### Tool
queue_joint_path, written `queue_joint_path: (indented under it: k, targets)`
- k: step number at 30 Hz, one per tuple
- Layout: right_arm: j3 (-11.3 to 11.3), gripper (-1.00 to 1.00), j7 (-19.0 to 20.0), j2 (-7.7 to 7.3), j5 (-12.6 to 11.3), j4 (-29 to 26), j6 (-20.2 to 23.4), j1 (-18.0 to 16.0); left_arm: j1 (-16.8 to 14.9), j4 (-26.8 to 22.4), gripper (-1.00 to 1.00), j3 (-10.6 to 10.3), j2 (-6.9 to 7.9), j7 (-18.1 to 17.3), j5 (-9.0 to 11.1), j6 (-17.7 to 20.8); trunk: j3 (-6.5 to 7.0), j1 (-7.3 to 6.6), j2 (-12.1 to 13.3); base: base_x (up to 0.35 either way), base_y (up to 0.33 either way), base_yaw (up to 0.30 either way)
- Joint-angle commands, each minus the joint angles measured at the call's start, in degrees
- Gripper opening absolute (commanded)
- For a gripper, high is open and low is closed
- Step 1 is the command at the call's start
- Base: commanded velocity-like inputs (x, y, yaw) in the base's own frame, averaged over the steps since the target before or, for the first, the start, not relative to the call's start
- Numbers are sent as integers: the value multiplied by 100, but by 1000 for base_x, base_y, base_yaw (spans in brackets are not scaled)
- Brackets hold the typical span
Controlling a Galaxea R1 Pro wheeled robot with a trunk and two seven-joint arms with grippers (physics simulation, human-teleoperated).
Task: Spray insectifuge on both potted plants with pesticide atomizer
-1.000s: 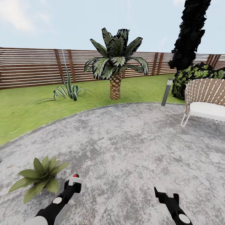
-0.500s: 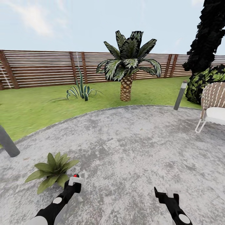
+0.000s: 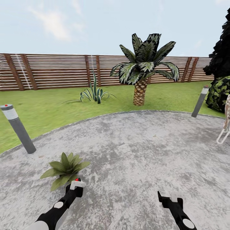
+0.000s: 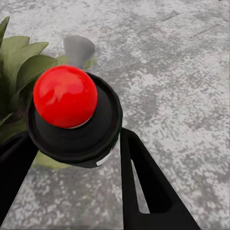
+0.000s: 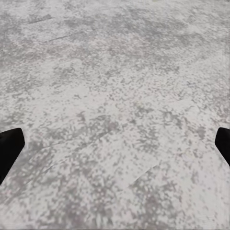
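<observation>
Camera panned left; pesticide atomizer [image 4: 72, 120] mostly hidden.

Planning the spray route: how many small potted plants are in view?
1: a low green-leaved potted plant on the grey paved patio, just ahead of the left gripper. The second may be out of frame.

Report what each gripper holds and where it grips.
The left gripper is shut on the pesticide atomizer, gripping below its red-topped black cap. The right gripper is open over the paving, holding nothing.
</observation>
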Motion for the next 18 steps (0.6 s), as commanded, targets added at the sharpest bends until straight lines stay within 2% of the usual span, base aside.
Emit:
queue_joint_path:
  k: [1, 18]
  targets:
    - [-8, 100, 16, 1, -3, -4, -17, -1, -5, 7, -100, -15, 2, 6, -26, -21, -1, -1, -2, 0, 0, 187]
    - [-8, 100, 18, 1, -4, -13, -23, -1, -5, 6, -100, -15, 2, 6, -24, -21, 7, -1, -2, 0, 0, 20]
